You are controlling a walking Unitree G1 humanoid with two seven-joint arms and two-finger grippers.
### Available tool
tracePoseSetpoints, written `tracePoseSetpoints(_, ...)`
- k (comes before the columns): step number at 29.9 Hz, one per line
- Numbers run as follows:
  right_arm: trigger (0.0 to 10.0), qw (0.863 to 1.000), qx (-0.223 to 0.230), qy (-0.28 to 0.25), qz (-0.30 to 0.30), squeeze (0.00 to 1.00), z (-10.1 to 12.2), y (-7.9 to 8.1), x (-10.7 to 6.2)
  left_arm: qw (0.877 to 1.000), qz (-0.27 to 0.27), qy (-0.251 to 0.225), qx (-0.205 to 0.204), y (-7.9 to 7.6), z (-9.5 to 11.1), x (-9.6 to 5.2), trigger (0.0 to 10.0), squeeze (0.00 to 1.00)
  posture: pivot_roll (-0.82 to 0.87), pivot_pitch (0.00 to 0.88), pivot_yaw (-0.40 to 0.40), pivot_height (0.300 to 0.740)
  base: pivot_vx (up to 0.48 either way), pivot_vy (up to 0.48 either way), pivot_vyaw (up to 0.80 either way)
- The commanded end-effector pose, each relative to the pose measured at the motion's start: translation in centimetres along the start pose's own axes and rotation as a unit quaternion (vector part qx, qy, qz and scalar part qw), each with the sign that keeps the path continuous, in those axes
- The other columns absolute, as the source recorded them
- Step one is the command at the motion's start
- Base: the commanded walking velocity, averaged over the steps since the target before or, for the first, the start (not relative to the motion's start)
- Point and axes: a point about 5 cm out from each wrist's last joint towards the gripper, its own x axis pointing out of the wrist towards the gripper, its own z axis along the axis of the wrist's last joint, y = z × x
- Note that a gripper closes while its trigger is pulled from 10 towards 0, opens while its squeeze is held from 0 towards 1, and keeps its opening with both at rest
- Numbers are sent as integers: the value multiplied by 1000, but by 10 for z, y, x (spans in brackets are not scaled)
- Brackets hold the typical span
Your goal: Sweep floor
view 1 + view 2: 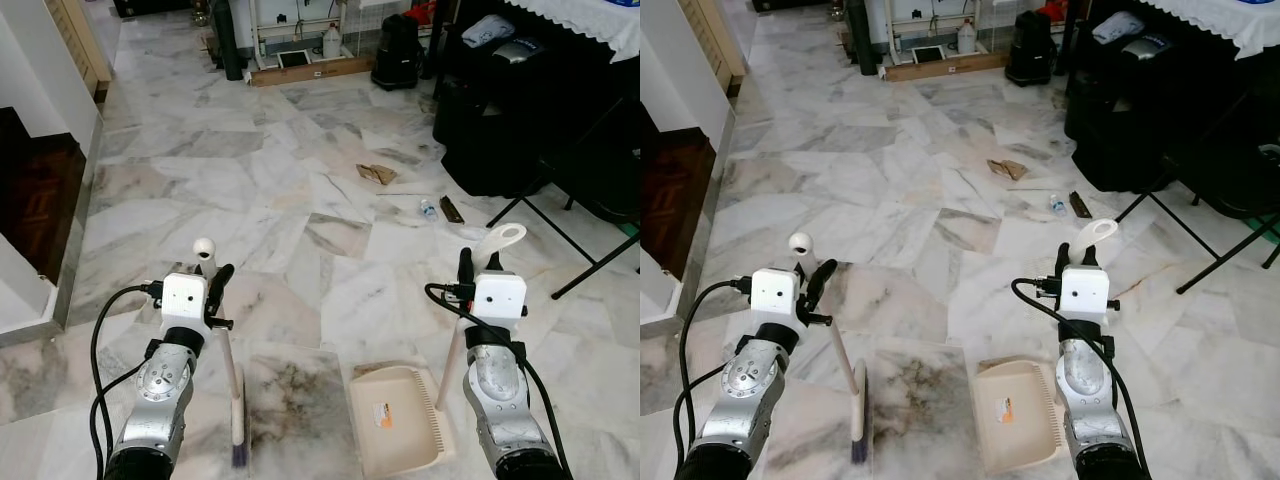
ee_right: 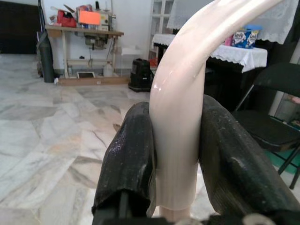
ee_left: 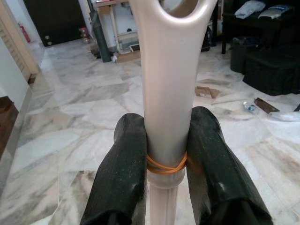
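My left gripper [image 1: 213,276] is shut on the cream handle of a broom [image 1: 231,385], whose dark bristles rest on the marble floor just before me. In the left wrist view both fingers [image 3: 124,168] clamp the broom handle [image 3: 166,93] at an orange rubber band. My right gripper [image 1: 478,268] is shut on the long looped handle [image 1: 498,240] of a cream dustpan [image 1: 395,420], which lies flat on the floor between my arms. Ahead lie a piece of brown paper [image 1: 377,174], a small crushed bottle [image 1: 428,208] and a dark flat scrap [image 1: 452,209].
Black bags and furniture [image 1: 490,130] with black folding legs [image 1: 560,235] crowd the right side. A dark wooden step and a white wall edge are on the left. At the back stand a black vacuum cleaner and a white bottle [image 1: 331,42].
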Motion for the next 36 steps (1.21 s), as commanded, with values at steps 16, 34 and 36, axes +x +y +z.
tracePoseSetpoints(16,10000,1000,-2,-11,-5,0,3,-1,1,1000,4,-15,3,5,4,1,10000,0,-74,66,30,740,281,0,0)
tracePoseSetpoints(34,10000,1000,0,-13,-1,0,4,3,2,1000,-1,-18,5,5,5,3,10000,0,-72,43,38,740,361,0,0)
tracePoseSetpoints(36,10000,1000,-1,-13,-1,0,4,3,3,1000,-1,-18,5,5,5,3,10000,0,-72,43,38,740,386,0,0)
